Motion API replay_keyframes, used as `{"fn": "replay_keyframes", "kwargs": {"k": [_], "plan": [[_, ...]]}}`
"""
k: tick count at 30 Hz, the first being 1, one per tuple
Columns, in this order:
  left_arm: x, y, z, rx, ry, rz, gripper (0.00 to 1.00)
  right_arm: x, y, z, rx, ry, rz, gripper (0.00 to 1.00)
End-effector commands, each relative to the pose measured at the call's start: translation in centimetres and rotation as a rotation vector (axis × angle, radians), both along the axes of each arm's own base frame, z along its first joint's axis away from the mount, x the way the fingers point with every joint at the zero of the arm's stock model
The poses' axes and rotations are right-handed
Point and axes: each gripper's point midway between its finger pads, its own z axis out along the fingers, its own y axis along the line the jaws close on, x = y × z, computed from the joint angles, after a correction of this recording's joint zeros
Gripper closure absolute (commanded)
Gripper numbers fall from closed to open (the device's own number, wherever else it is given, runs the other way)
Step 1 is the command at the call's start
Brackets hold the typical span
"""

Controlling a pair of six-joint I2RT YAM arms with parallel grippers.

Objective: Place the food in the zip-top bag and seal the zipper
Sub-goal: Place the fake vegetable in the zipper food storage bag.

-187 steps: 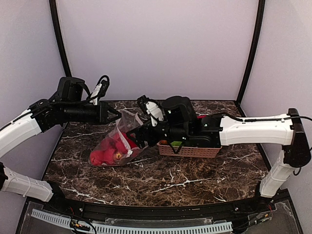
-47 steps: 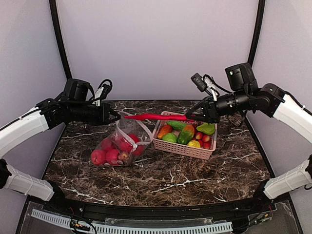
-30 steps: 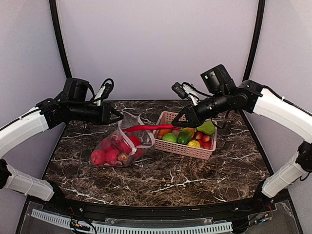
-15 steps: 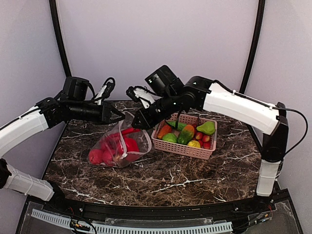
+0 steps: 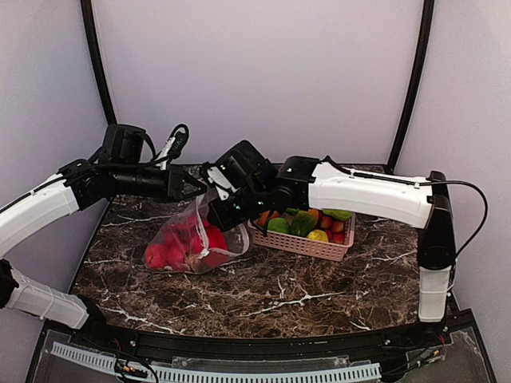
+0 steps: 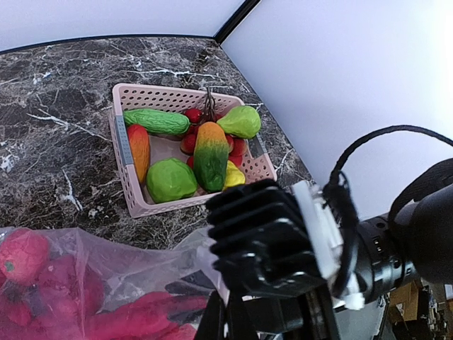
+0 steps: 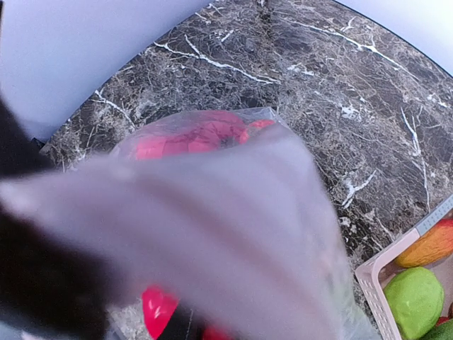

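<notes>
The zip-top bag (image 5: 230, 236) lies at the left of the table, its mouth lifted and open. My left gripper (image 5: 194, 188) is shut on the bag's upper mouth edge. The zipper (image 6: 207, 256), a pale strip, runs down into that gripper (image 6: 228, 322). Red food (image 5: 171, 249) fills the bag's bottom and also shows through the film (image 6: 28, 262). My right gripper (image 5: 214, 221) reaches into the mouth, shut on a long red food piece (image 7: 157, 312) beside its black finger (image 7: 181, 327). Blurred bag film (image 7: 233, 212) hides much of the right wrist view.
A pink lattice basket (image 5: 299, 243) stands right of the bag with green, orange and yellow toy produce (image 6: 210, 152). The right arm (image 5: 367, 195) stretches across above the basket. Dark marble table (image 5: 279, 299) is bare in front.
The right arm swung left from above the basket with the long red piece and pushed it down into the bag's mouth. The left gripper kept holding the mouth edge in place.
</notes>
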Motion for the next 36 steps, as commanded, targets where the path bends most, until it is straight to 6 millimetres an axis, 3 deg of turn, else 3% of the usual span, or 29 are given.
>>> {"fn": "replay_keyframes", "kwargs": {"k": [1,6,10,14,22,26,30,36], "plan": [[-0.7,-0.2,1.9,-0.054,-0.043,-0.020,1.00,1.3,1.3,-0.3,0.071,-0.051,-0.066,0.82],[-0.7,0.2,2.1,-0.045,-0.054,-0.007,0.99,1.2,1.6,-0.6,0.074,-0.047,-0.054,0.72],[-0.6,0.9,2.1,-0.020,-0.067,0.024,0.99,0.8,1.1,-0.2,0.073,-0.051,-0.040,0.54],[-0.2,1.5,1.9,0.002,-0.069,0.064,0.99,-0.4,0.2,1.3,0.097,-0.039,-0.001,0.38],[0.5,2.7,1.8,0.037,-0.073,0.134,0.99,-3.9,-3.8,5.0,0.178,0.030,0.036,0.23],[0.6,2.8,1.8,0.036,-0.072,0.137,0.99,-3.6,-6.3,4.7,0.176,0.053,-0.061,0.18],[0.6,2.9,1.9,0.034,-0.074,0.137,0.99,-2.1,-8.5,2.1,0.160,0.137,-0.179,0.20],[0.6,3.0,1.9,0.041,-0.075,0.133,0.99,-1.7,-7.6,-0.5,0.160,0.233,-0.156,0.36]]}}
